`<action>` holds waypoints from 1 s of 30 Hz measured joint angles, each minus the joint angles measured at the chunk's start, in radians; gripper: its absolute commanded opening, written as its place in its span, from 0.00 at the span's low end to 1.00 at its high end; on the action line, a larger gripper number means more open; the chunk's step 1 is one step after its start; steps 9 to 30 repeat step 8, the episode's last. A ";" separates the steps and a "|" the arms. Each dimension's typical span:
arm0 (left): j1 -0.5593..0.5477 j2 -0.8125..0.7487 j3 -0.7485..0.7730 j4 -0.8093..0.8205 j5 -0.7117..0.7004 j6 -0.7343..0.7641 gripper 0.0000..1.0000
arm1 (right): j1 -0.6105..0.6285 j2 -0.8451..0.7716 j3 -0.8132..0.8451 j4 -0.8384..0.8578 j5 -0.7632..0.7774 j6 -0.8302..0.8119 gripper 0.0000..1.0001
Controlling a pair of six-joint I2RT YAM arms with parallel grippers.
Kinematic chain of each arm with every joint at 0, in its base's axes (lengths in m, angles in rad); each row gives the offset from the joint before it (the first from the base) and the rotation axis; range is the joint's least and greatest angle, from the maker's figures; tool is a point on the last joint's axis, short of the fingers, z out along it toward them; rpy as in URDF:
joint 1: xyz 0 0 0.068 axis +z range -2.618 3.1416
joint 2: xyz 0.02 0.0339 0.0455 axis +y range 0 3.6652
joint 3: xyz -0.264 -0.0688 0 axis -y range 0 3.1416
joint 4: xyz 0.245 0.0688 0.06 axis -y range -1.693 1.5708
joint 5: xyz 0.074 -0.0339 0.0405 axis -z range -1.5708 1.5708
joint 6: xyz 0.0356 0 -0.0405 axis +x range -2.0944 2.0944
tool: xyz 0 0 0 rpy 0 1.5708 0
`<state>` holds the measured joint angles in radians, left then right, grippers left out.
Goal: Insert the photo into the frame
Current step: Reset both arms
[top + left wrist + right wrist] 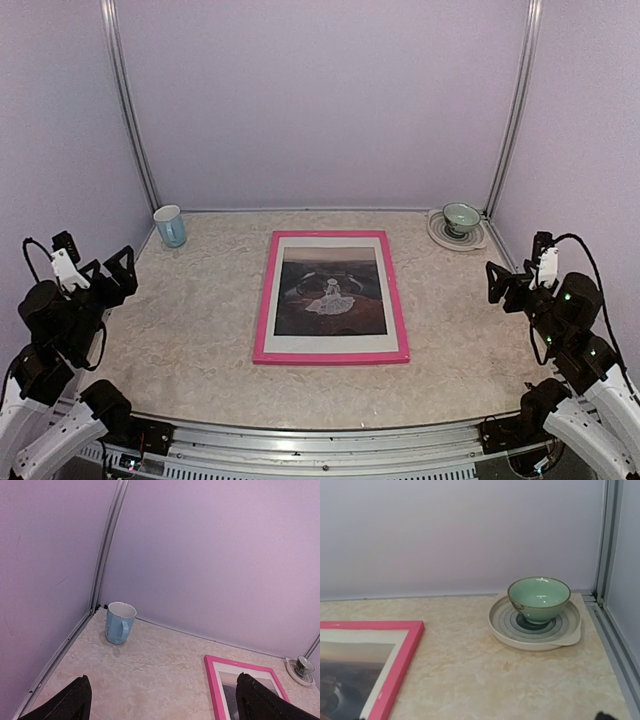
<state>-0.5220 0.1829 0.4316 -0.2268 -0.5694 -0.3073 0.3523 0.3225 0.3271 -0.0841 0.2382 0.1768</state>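
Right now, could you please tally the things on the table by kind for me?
mug: 1
bowl: 1
plate: 1
frame: 1
photo: 1
Total: 5

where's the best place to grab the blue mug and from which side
Probably the rim, from above: the mug stands upright with its mouth open, so one finger can go inside and one outside the wall. Keep off the handle, which faces the near side.
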 measured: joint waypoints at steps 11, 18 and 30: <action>0.000 0.023 0.000 -0.034 -0.069 -0.003 0.99 | 0.000 0.015 -0.003 0.006 0.008 -0.004 0.99; 0.000 0.023 0.000 -0.034 -0.069 -0.003 0.99 | 0.000 0.015 -0.003 0.006 0.008 -0.004 0.99; 0.000 0.023 0.000 -0.034 -0.069 -0.003 0.99 | 0.000 0.015 -0.003 0.006 0.008 -0.004 0.99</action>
